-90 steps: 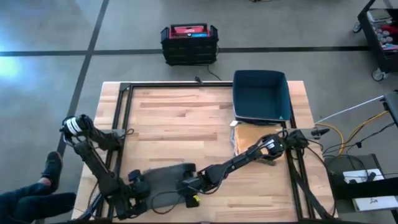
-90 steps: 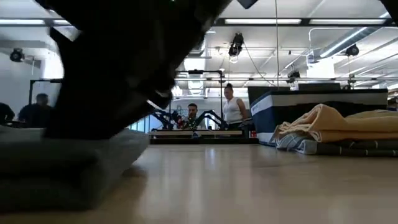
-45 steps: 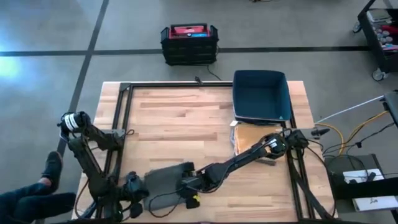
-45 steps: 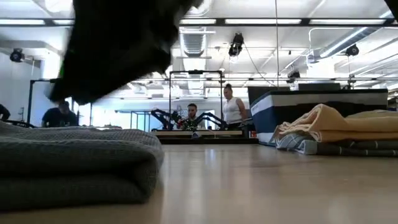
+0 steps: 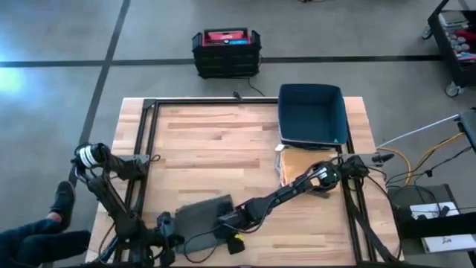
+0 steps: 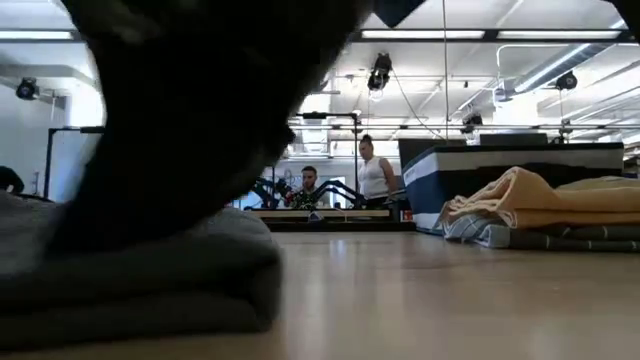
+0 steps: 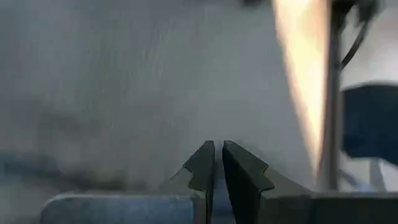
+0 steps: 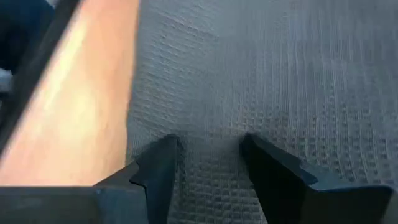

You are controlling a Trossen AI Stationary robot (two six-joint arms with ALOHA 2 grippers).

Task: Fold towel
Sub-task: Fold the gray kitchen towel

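Towel point(image 5: 202, 217) near table's point(image 5: 216, 141) front edge

In the low view, a dark arm part point(image 6: 200, 110) filled the upper left, out of focus, and hid part of the gray towel point(image 6: 150, 280), whose left side ran off the picture's edge. In the left wrist view everything beyond the left pincer point(image 7: 218, 163) was smeared. From above, the left pincer point(image 5: 165, 240) sat at the tabletop's point(image 5: 216, 149) seven o'clock corner, partly cut off by the bottom edge.
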